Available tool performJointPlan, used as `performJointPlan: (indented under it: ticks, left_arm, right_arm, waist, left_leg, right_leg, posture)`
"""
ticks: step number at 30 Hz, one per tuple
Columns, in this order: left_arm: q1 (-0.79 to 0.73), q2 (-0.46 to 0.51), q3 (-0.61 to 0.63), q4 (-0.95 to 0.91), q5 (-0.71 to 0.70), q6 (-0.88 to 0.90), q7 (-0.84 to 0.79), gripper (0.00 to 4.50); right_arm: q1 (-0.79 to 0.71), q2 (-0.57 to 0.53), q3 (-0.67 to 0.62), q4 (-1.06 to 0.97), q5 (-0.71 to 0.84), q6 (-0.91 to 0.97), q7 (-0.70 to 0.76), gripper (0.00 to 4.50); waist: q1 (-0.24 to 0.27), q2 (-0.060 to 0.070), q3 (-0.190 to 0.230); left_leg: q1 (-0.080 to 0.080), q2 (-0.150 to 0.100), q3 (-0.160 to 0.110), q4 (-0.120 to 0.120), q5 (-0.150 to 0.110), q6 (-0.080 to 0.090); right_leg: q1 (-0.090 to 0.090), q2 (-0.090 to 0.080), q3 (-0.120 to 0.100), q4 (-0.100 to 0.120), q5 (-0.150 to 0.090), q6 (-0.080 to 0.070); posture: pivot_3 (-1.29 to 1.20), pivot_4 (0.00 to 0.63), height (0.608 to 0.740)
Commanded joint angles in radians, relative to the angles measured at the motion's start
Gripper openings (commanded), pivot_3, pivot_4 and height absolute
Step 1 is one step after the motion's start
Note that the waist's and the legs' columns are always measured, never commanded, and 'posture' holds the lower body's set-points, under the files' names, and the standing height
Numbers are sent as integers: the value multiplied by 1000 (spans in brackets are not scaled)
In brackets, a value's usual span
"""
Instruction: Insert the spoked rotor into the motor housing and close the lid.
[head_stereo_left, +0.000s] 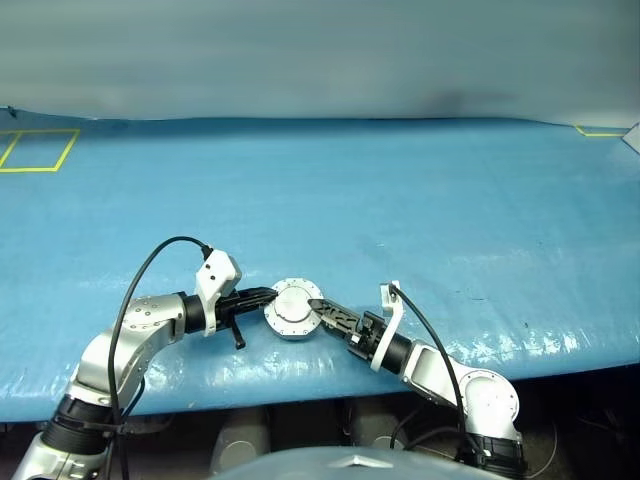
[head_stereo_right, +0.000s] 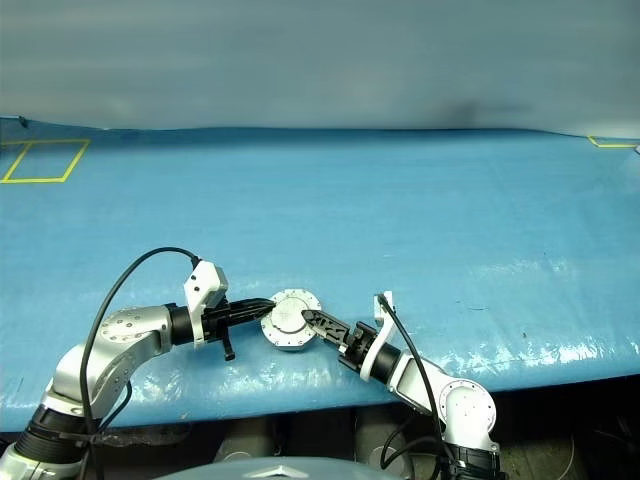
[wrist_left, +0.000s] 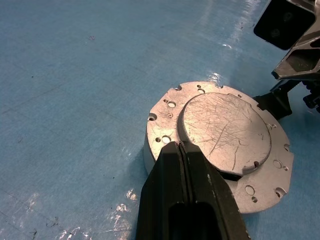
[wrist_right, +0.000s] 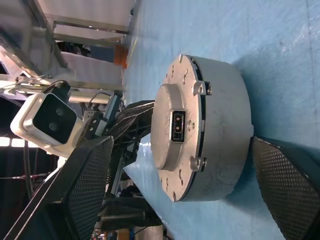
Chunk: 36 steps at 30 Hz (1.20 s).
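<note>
Here the closed lid (wrist_left: 224, 132) is seen atop the motor housing (wrist_right: 222, 130), flanked by the clenched left gripper (wrist_left: 180, 145) and the wide-spread right gripper (wrist_right: 185, 192).

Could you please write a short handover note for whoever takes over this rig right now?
Left claw: shut, its tips resting on the rim of the lid, holding nothing.
Right claw: wide open, one finger above the lid, the other low beside the motor housing, not closed on it.
The housing stands on the blue table between the two claws, with the lid lying flat on top, plain grey face up.
Done: the lid looks closed. The spoked rotor is presumably inside, but the closed lid hides the interior.
Left: confirm the lid is fully seated, then draw both claws back.
</note>
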Motion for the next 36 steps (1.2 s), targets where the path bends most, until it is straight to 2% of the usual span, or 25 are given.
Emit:
performJointPlan:
  ticks: [1, 3, 6, 13, 14, 15, 28, 33, 36]
  left_arm:
    - [14, -6, -32, 10, 12, 10, -12, 0]
    - [15, -7, -33, 10, 13, 11, -12, 0]
    - [16, -7, -36, 9, 13, 12, -12, 0]
    - [17, -8, -36, 10, 10, 13, -15, 0]
    - [17, -8, -36, 11, 10, 14, -15, 0]
    - [17, -8, -36, 11, 10, 13, -16, 0]
    - [-4, -24, 11, 26, -1, -3, 7, 0]
    - [28, -149, 173, -26, -145, 57, 133, 0]
    - [63, -216, 278, -95, -274, 203, 274, 0]
  right_arm:
    - [6, 5, 14, 6, 51, 15, -10, 4489]
    - [8, 2, 16, 14, 64, 19, -14, 4489]
    - [11, -5, 21, 19, 73, 21, -17, 3881]
    - [20, -16, 24, 21, 75, 8, -28, 1561]
    - [21, -17, 24, 21, 75, 5, -29, 1274]
    - [23, -18, 24, 21, 76, 2, -29, 1172]
    - [72, -51, 39, 2, 114, 2, -41, 1172]
    - [70, -26, 1, 2, 153, -60, -58, 1172]
    - [66, -13, -17, -5, 192, -93, -69, 1172]
  waist:
    - [0, 0, 0]
    - [0, 0, 0]
    - [0, 0, 0]
    - [0, 0, 0]
    - [-1, 1, 0]
    - [-1, 1, 0]
    - [-1, 1, -1]
    - [-4, 1, 0]
    - [-6, 1, 0]
  left_leg:
    - [0, 0, 0, 0, 0, 0]
    - [0, 0, 0, 0, 0, 0]
    - [0, 0, 0, 0, 0, 0]
    - [-1, 0, 0, 0, 0, 0]
    - [-1, 0, 0, 0, 0, 0]
    - [-1, 0, 0, 0, 0, 0]
    - [-1, 0, 0, 0, 0, 1]
    - [-2, 0, 0, 1, 0, 1]
    - [-3, 0, -1, 2, 0, 1]
  right_leg:
    - [0, 0, 0, 0, 0, 0]
    - [0, 0, 0, 0, 0, 0]
    - [0, 0, 0, 0, 0, 0]
    - [-1, 0, 0, 0, 0, 0]
    - [-1, 0, 0, 0, 0, 0]
    - [0, 0, 0, 0, 0, 0]
    - [-1, 0, 0, 0, 0, 0]
    - [-2, 0, 0, 0, 0, 0]
    - [-2, 1, -1, 0, 0, 1]
  posture:
    - [0, 150, 740]
    - [0, 150, 740]
    - [0, 150, 740]
    - [0, 150, 740]
    - [0, 150, 740]
    - [0, 150, 740]
    - [0, 150, 740]
    - [0, 150, 740]
    - [0, 150, 740]
